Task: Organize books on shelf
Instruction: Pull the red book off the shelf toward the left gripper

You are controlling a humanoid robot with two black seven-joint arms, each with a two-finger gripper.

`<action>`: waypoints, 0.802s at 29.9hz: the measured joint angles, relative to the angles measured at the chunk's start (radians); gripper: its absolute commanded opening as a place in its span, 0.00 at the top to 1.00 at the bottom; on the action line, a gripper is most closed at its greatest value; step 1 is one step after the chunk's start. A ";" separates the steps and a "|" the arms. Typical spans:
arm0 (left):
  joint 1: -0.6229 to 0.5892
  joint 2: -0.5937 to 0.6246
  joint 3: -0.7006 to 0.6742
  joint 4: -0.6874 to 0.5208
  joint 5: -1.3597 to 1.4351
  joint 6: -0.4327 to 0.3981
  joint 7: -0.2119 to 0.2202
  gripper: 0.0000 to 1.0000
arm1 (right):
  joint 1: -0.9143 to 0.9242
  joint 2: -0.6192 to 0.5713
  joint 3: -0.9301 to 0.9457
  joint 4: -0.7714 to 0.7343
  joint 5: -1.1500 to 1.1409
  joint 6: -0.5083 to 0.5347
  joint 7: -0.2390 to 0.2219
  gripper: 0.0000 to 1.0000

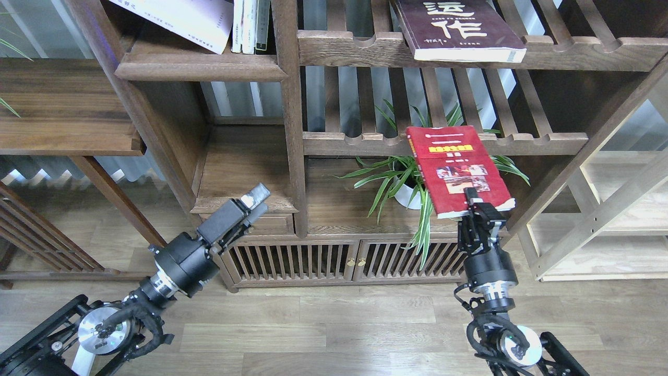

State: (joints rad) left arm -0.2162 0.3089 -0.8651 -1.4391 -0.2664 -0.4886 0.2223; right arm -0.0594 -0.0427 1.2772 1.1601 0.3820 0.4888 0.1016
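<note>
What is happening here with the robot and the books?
The right gripper holds the red book by its lower edge, in the air in front of the plant, off any rack. The left gripper holds nothing and hangs near the small drawer. The maroon book lies on the upper slatted rack, and the white book leans on the solid shelf at top left.

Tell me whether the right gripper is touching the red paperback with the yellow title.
Touching. In the head view the right gripper clamps the near edge of the red paperback with the yellow title, holding it in the air, off the slatted rack.
</note>
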 measured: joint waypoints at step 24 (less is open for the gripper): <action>0.006 0.059 0.029 0.050 -0.133 0.000 0.006 0.03 | 0.008 0.043 -0.329 0.072 -0.075 0.000 0.000 0.97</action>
State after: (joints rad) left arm -0.2102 0.3683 -0.8361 -1.3895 -0.3989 -0.4889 0.2285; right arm -0.0512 -0.0001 0.9481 1.2320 0.3073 0.4888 0.1018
